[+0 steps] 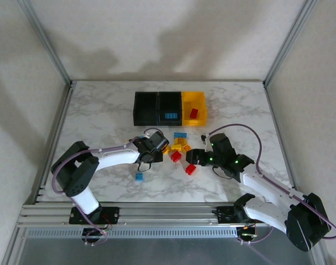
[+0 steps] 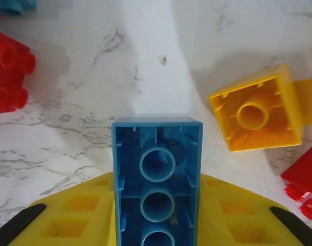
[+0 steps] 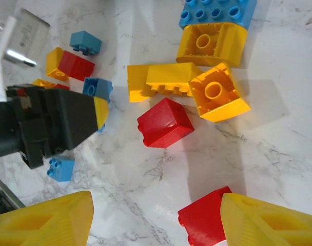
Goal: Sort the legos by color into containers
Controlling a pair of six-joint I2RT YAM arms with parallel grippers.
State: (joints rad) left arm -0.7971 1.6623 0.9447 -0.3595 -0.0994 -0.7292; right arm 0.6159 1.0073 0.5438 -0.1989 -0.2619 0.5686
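Marble bench [image 1: 101, 110], sorting barely under way
Middle black container [image 1: 169, 122] holds one blue lego [image 1: 169, 116] and the yellow container [image 1: 195, 98] one red lego [image 1: 194, 113]; most legos, red, yellow and blue, lie loose in a cluster [image 1: 179, 144] mid-bench before the bins, with a stray blue brick [image 1: 139, 176] nearer the arm bases. Left claw [image 2: 156, 215] is clamped on a blue brick [image 2: 157, 164] low beside that cluster, and I judge it bound for the middle black container. Right claw [image 3: 156, 210] has its fingers [image 3: 258, 220] apart above a red brick [image 3: 205, 220] that lies on the bench, not yet gripped; nearly all the sorting is left
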